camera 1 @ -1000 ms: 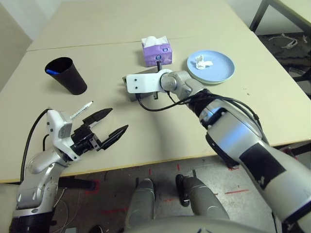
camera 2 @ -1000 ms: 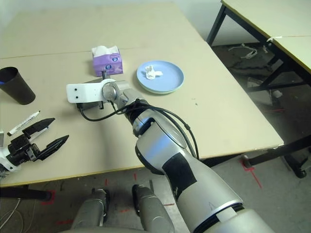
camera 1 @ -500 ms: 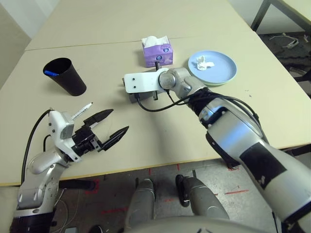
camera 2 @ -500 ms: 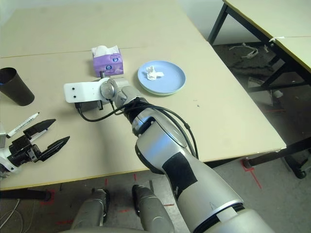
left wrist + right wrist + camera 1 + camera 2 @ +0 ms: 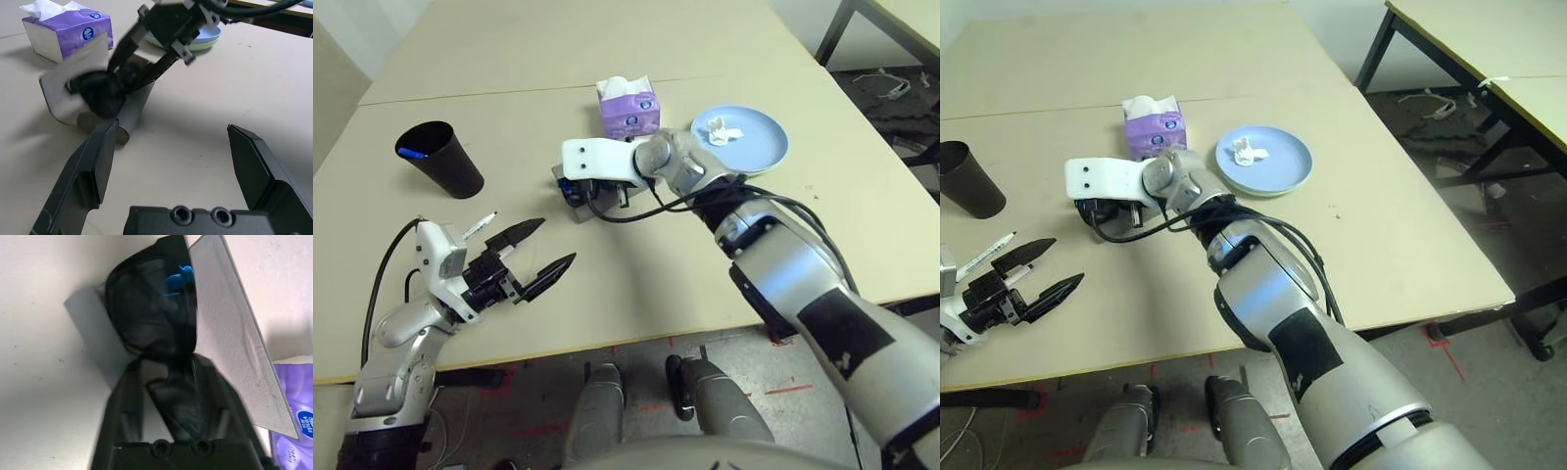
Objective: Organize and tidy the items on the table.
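1 pair of black sunglasses sits by the open grey case; purple tissue box nearby.

Bright, even light lays soft shadows; the right wrist view's jaws blur.

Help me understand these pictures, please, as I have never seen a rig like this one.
This is a humanoid robot with two silver arms. Two pictures come from its head's paired eyes, looking down; the other two come from its wrists, looking along each gripper.

On the wide beige table are a black cup with something blue inside, white markers, a purple tissue box and a light blue round plate bearing crumpled white tissue.

The left gripper is open and empty, near the markers. The right gripper is at the black sunglasses, over an opened grey case; I cannot tell whether it grips them.
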{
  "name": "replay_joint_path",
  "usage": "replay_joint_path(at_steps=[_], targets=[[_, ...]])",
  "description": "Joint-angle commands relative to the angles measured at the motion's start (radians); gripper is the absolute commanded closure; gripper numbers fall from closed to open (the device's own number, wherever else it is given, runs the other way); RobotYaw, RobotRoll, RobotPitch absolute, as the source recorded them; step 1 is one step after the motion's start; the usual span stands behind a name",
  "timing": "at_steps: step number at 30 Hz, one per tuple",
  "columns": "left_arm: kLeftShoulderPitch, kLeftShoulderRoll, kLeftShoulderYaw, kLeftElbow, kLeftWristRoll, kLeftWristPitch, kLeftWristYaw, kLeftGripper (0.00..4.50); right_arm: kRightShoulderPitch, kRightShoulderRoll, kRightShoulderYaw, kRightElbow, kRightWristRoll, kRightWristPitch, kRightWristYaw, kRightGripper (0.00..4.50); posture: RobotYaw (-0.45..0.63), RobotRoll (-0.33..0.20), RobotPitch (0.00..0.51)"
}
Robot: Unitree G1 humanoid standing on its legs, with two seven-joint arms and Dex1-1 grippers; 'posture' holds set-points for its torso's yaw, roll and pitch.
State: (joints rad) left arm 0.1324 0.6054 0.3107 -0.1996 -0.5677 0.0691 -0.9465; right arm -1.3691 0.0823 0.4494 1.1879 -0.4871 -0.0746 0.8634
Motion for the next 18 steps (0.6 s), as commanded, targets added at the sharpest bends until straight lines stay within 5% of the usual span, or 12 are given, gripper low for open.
replay_joint_path(at_steps=[1, 6, 18], targets=[[0.005, -0.001, -0.009, 0.012, 0.012, -0.006, -0.007, 0.00, 0.061, 0.017, 0.032, 0.071, -0.014, 0.017, 0.040, 1.53, 0.01, 0.000, 0.202], [0.000, -0.007, -0.014, 0.018, 0.018, -0.008, -0.008, 0.00, 0.054, 0.012, 0.026, 0.072, -0.008, 0.012, 0.028, 0.04, 0.01, 0.000, 0.202], [-0.026, -0.014, -0.032, 0.046, 0.026, -0.013, -0.013, 0.00, -0.053, 0.004, -0.126, 0.068, 0.140, 0.105, 0.083, 0.01, -0.02, 0.000, 0.201]])
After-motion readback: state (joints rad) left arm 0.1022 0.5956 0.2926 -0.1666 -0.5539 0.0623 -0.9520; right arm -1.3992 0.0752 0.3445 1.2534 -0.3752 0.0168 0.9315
